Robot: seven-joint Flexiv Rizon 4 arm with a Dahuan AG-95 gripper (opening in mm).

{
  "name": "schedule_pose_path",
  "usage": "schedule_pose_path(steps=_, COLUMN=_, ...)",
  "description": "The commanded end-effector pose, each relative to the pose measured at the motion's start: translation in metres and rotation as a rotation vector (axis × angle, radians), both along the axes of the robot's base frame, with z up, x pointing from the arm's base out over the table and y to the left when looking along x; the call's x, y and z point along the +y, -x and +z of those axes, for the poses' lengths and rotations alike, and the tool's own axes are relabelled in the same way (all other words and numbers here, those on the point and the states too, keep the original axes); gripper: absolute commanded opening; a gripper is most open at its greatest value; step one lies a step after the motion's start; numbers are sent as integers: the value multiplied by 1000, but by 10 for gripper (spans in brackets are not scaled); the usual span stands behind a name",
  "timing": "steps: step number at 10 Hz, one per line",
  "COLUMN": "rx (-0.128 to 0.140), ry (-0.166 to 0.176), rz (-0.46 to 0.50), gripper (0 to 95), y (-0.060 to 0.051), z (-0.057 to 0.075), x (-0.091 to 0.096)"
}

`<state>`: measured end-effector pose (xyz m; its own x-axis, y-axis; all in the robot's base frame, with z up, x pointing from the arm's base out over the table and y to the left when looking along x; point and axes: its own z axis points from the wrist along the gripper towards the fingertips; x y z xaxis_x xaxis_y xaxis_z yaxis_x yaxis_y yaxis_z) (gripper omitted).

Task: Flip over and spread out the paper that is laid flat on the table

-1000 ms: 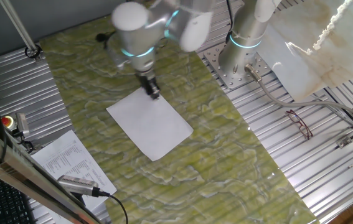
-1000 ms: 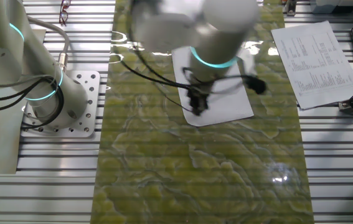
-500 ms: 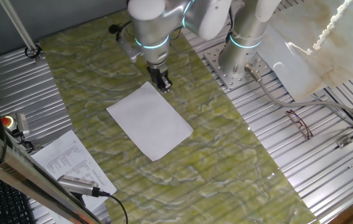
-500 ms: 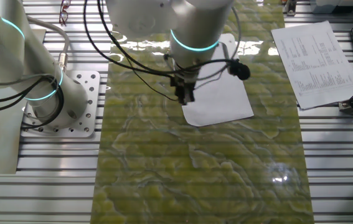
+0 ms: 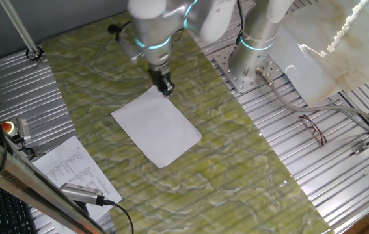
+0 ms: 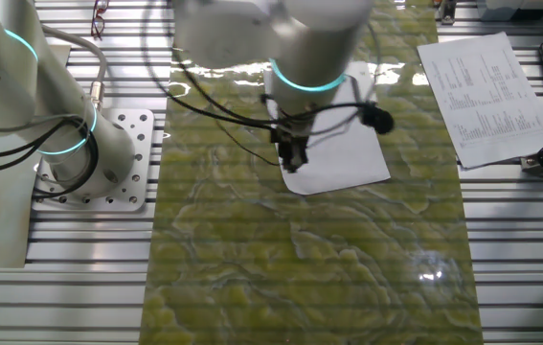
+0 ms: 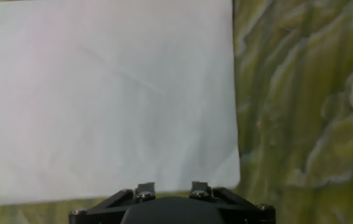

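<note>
Hand view: the paper (image 7: 104, 96), blank and white, fills most of the frame from the left edge, lying flat on the table (image 7: 301, 106); its right edge runs top to bottom just right of centre, and its near corner sits at about 5 o'clock. The gripper (image 7: 172, 188) shows only as two short tips over a black housing at 6 o'clock, right at the sheet's near edge. The tips stand a little apart with nothing seen between them; how far they are open I cannot tell.

One fixed view: paper (image 5: 157, 126) near the middle of the green-yellow marbled table (image 5: 236, 162), turned at an angle, one corner pointing toward 12 o'clock. Gripper (image 5: 165, 89) pointing down at that corner, touching or just above it; which one is unclear.

Other fixed view: paper (image 6: 343, 149) flat, partly hidden by the arm; gripper (image 6: 291, 159) at its lower-left corner.

Other items: printed sheet (image 5: 73, 170) at 8 o'clock on the ribbed metal panel (image 5: 15, 91); spectacles (image 5: 312, 128) at 3 o'clock; glossy pale slab (image 5: 327, 58) at 2 o'clock; arm base plate (image 5: 244, 73) at 1 o'clock.
</note>
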<state>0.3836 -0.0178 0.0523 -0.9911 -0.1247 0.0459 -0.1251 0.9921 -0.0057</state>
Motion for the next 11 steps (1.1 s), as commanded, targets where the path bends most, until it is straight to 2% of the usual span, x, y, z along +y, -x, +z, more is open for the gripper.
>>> schedule_pose_path(steps=1, rx=2, ry=-4, rz=-2, gripper=380, y=-10, z=-11, x=-8)
schedule_pose_path(steps=2, rx=6, ry=-3, rz=-18, gripper=190, y=-14, z=-8, x=-14)
schedule_pose_path(steps=6, rx=8, ry=-5, rz=-29, gripper=190, y=-30, z=-4, x=-25)
schedule_pose_path(steps=9, rx=8, ry=-17, rz=-31, gripper=190, y=-31, z=-6, x=-38)
schedule_pose_path(steps=11, rx=11, ry=-17, rz=-36, gripper=190, y=-31, z=-7, x=-39)
